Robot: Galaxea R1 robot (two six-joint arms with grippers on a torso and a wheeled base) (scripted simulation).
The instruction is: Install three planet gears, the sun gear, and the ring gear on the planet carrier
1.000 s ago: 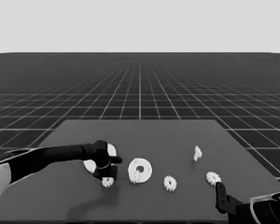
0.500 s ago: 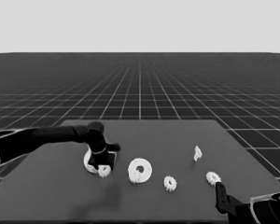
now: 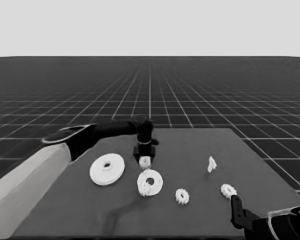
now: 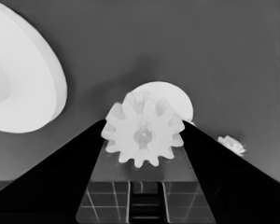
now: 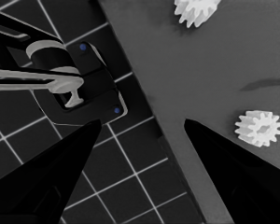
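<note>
Larger round part (image 3: 107,169) lies flat at left. Left end effector (image 3: 144,161) closed on a planet gear (image 4: 142,134), just above the smaller round part (image 3: 150,182), which seems to carry one gear already. We judge the gear light, rigid, best pinched across its teeth. Right end effector (image 5: 140,140) parked, spread, empty.

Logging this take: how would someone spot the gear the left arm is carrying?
Start at the larger round part on the table's left. Beside it the left gripper hangs just behind the smaller round part. The gear sits between its jaws, off the table; the other gears lie loose or on that smaller part.
</note>
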